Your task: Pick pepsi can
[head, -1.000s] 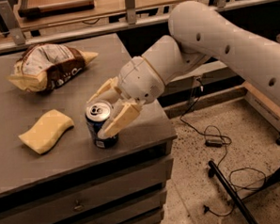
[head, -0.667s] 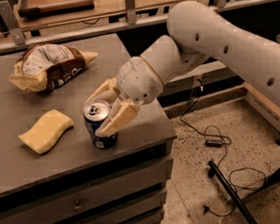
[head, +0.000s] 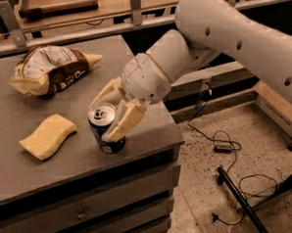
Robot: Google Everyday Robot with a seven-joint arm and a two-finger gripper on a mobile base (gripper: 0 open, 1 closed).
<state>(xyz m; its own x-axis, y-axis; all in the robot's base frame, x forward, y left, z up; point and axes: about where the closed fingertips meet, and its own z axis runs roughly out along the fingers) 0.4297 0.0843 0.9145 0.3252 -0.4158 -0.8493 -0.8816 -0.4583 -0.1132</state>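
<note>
A small dark blue pepsi can (head: 98, 132) with a silver top and pull tab stands upright on the grey flat-topped counter (head: 65, 167), near its front right corner. The tan two-fingered tool (head: 103, 119) is at the can, reaching in from the right at the end of a thick white robot arm (head: 240, 37) that comes down from the upper right. The tool is clamped on the can: one of its fingers (head: 126, 120) lies slanted against the can's front right side, from the rim down to near the base, while the other curves round behind the rim on the far side. The can's base rests on the counter, and its open-looking silver top shows between the two fingers.

To the left of the can, apart from it, a soft yellow wavy-edged sponge (head: 48, 137) lies flat on the counter. Farther back on the left lies a crumpled brown-and-white chip bag (head: 50, 69) on its side, well apart from both the can and the tool. Below the counter top are dark grey drawer fronts (head: 82, 212) with small knobs. To the right, on the speckled floor (head: 198, 184), thin black cables (head: 221, 145) trail in loops, and a wooden shelf (head: 81, 6) runs along behind the counter
</note>
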